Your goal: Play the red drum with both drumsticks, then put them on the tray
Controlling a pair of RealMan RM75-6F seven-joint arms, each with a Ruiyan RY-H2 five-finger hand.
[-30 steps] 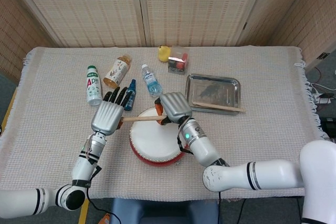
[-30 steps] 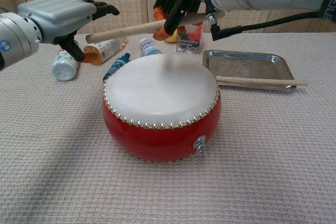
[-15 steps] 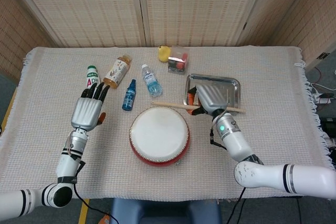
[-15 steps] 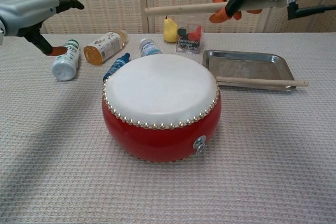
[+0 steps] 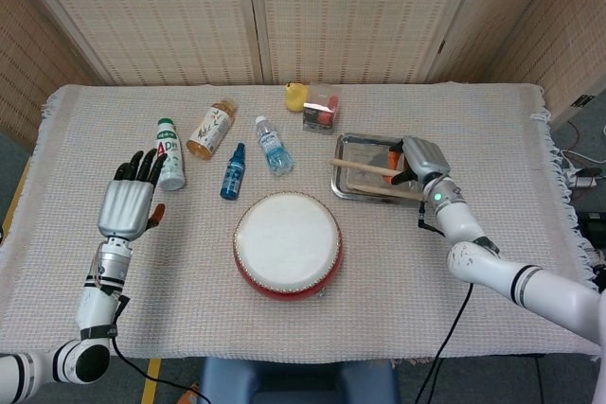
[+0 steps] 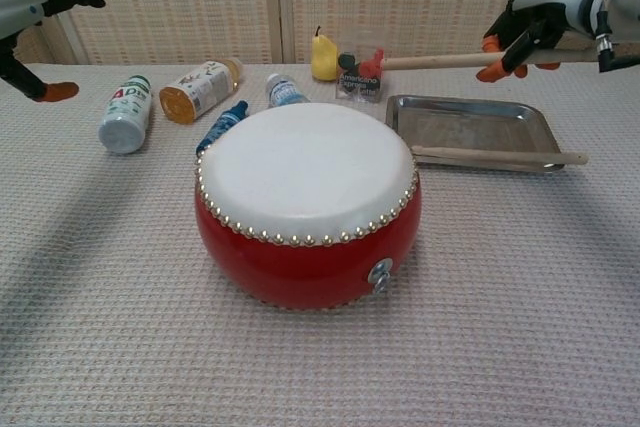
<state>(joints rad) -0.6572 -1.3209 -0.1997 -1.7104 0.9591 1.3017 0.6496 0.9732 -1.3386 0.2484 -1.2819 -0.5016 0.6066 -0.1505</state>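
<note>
- The red drum [image 5: 287, 244] sits on the table's woven cloth [image 5: 492, 125], white skin up, with neither hand on it.
- The metal tray [image 6: 470, 118] lies just right of the drum and beyond it; one drumstick [image 6: 497, 156] lies along its near edge, the tip sticking out past the right rim.
- The right hand [image 5: 418, 163] is over the tray and holds the second drumstick [image 6: 435, 61] — fingers wrapped round the thick end, the shaft pointing left across the tray. In the chest view this stick is clearly in the air above the tray, not touching it.
- The left hand [image 5: 128, 203] is raised at the left side of the cloth, well apart from the drum, fingers spread and holding nothing.
- Just beyond the left hand's fingertips lies a white bottle with a green cap [image 5: 169, 152].
- To the right of it lie an amber bottle [image 5: 210, 129], a small blue bottle [image 5: 232, 172] and a clear water bottle [image 5: 273, 146] — all on their sides.
- At the far edge stand a yellow pear [image 5: 295, 96] and, touching it, a small clear box [image 5: 322, 108] with red and dark contents; what they are cannot be told.
</note>
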